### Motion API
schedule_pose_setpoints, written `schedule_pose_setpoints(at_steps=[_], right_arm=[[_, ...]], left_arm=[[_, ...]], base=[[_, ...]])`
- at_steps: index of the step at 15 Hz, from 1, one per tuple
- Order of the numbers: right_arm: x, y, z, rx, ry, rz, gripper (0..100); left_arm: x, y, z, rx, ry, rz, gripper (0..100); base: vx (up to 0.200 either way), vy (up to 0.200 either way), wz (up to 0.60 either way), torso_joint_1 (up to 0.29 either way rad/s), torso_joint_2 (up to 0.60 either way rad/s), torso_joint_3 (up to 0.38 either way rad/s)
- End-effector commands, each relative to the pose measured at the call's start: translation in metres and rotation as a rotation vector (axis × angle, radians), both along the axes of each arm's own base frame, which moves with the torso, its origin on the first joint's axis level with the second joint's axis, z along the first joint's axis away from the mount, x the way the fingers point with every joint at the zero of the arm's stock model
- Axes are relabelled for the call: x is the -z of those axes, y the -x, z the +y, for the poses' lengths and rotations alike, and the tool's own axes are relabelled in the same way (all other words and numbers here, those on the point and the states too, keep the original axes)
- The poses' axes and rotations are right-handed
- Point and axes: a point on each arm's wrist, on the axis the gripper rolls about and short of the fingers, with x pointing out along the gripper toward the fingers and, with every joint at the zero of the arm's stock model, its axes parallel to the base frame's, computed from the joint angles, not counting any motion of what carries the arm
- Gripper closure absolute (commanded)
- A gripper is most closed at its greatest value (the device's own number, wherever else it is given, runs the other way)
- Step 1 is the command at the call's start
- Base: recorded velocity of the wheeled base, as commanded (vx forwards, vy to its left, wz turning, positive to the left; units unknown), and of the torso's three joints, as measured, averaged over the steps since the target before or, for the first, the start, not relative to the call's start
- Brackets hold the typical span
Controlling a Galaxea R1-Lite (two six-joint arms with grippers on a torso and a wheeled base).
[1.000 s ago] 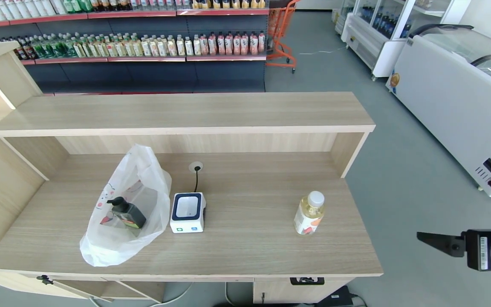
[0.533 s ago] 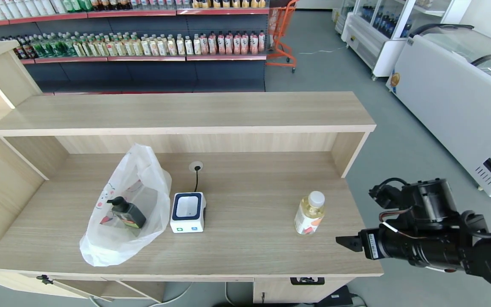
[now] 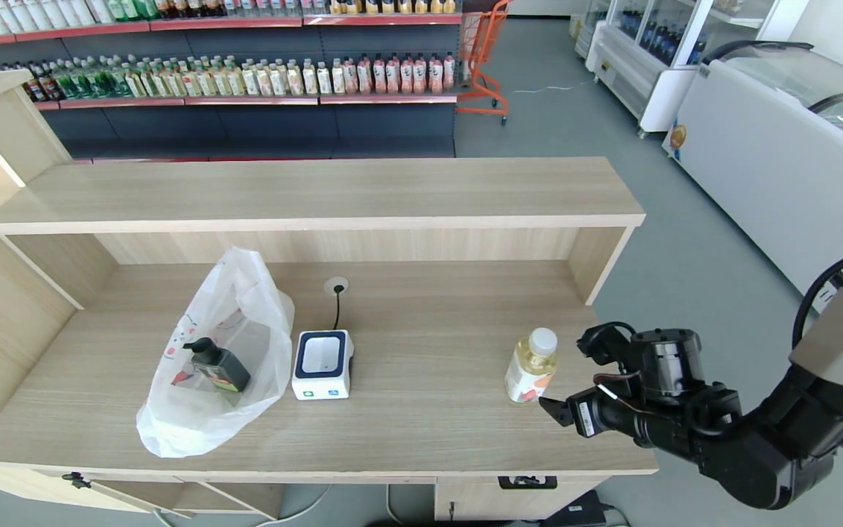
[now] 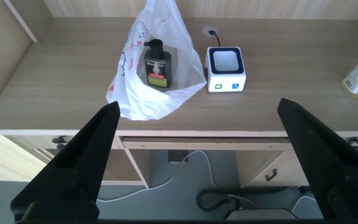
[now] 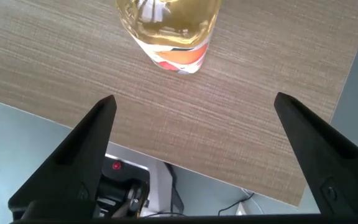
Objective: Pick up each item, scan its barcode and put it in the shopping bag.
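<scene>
- Right gripper (image 5: 194,99) came in fast from right side. Now low by front right corner of counter (image 3: 429,432).
- Fingers spread wide, holding nothing.
- Drink bottle (image 3: 531,365) stands upright near counter's right edge, just in front of gripper. Did not move. Not yet between fingers.
- Means: grab looks next, then scan, then bag.
- Scanner (image 3: 323,364) mid counter.
- Bag (image 3: 173,424) toward left edge, soap bottle (image 3: 218,366) already inside. Both same as before.
- Left gripper (image 4: 197,104) spread too, back off front edge.
</scene>
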Motion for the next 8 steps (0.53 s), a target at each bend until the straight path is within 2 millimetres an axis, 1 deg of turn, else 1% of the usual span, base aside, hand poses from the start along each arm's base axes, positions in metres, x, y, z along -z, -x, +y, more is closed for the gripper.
schedule_pose_setpoints(at_steps=[1, 8], right_arm=[[0.018, -0.003, 0.002, -0.004, 0.014, 0.037, 0], [0.029, -0.022, 0.012, -0.039, -0.037, -0.052, 0]], left_arm=[[0.000, 0.000, 0.000, 0.000, 0.000, -0.001, 0], [0.000, 0.000, 0.000, 0.000, 0.000, -0.001, 0]], base=[[0.000, 0.000, 0.00, 0.000, 0.00, 0.000], [0.000, 0.000, 0.00, 0.000, 0.00, 0.000]])
